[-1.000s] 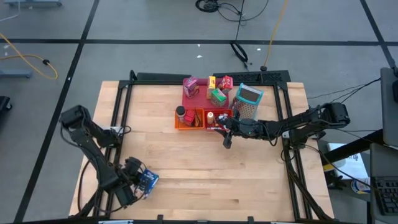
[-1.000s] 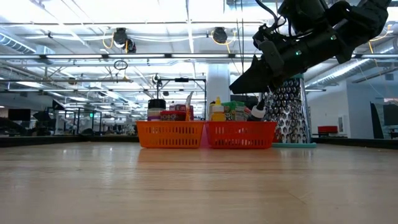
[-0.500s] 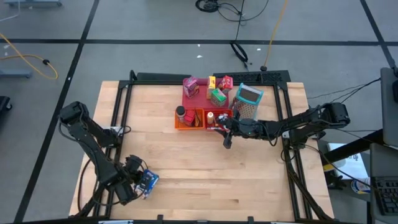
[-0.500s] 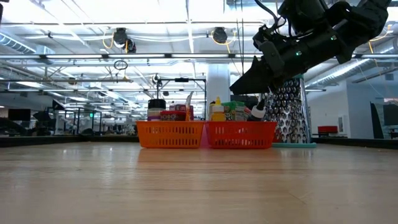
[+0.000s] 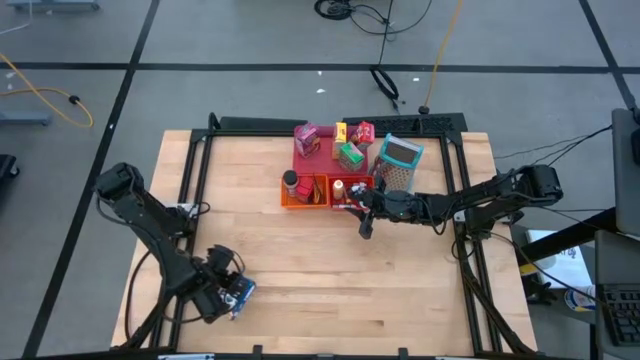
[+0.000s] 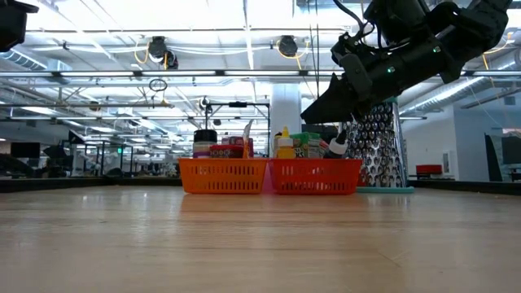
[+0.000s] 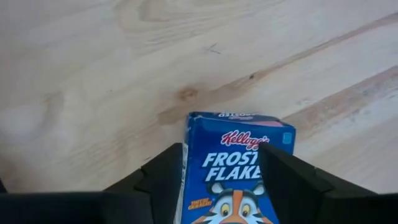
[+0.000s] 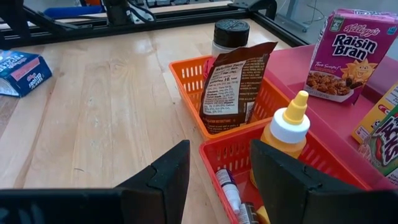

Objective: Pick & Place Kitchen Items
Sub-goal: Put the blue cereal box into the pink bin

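Note:
A blue Frosted Flakes box [image 7: 233, 168] [image 5: 240, 293] lies flat on the wood near the table's near left corner. My left gripper [image 7: 221, 186] [image 5: 222, 283] hangs right over it, open, one finger by the box's edge and the other in front of its face. My right gripper [image 8: 217, 180] [image 5: 358, 207] is open and hovers by the near right side of the red bin [image 8: 323, 168], holding nothing. That bin holds a yellow bottle [image 8: 287, 134] and small bottles. The orange bin [image 8: 193, 78] holds a brown packet [image 8: 233, 87] and a black can [image 8: 230, 31]. My left gripper points down at the box from above. Its fingers [image 7: 283, 177] hide the place where they meet the box's near end, so I cannot tell whether they still touch it. The box lies on the table.
Behind the bins, a pink tray [image 5: 325, 152] carries a Raisin Bran box [image 8: 345, 53] and other small boxes [image 5: 352, 152]. A metal grater [image 5: 398, 165] stands to its right. Black frame rails [image 5: 200, 170] run along the table's edges. Bare wood lies between the bins and the blue box.
My left gripper has shifted slightly toward the table's right over the blue box, which stays in place on the wood. Part of the left arm has come into the low view's top left corner. The right arm has kept still.

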Tool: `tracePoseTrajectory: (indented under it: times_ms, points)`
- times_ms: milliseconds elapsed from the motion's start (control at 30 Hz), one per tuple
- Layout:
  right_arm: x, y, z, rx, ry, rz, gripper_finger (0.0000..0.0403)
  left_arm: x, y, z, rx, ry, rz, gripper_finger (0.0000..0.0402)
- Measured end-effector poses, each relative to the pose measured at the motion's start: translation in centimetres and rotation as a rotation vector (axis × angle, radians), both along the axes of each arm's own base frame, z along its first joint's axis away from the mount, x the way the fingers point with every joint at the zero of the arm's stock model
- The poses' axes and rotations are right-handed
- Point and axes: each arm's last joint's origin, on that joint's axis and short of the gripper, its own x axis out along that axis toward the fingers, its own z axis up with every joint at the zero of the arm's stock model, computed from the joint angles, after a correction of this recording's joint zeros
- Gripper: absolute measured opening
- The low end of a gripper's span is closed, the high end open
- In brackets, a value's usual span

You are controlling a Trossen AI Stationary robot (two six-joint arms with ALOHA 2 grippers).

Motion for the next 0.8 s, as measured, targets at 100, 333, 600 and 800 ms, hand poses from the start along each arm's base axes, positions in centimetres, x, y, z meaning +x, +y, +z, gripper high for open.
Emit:
tracePoseTrajectory:
  times_ms: [100,333,600,800]
  points:
    - [0.0,0.0,0.0,0.000,0.000,0.000,0.0160,0.2,0.1,0.0,-0.002,0.002,-0.011,0.0217]
    - [0.0,0.0,-0.1,0.000,0.007,0.000,0.0160,0.2,0.2,-0.9,-0.024,0.055,-0.016,0.0218]
    - [0.0,0.0,-0.1,0.000,0.007,0.000,0.0160,0.2,0.5,-4.0,-0.115,-0.033,-0.023,0.0218]
    - [0.0,0.0,-0.1,0.000,0.008,0.000,0.0160,-0.1,0.8,-5.6,-0.154,-0.072,-0.052,0.0154]
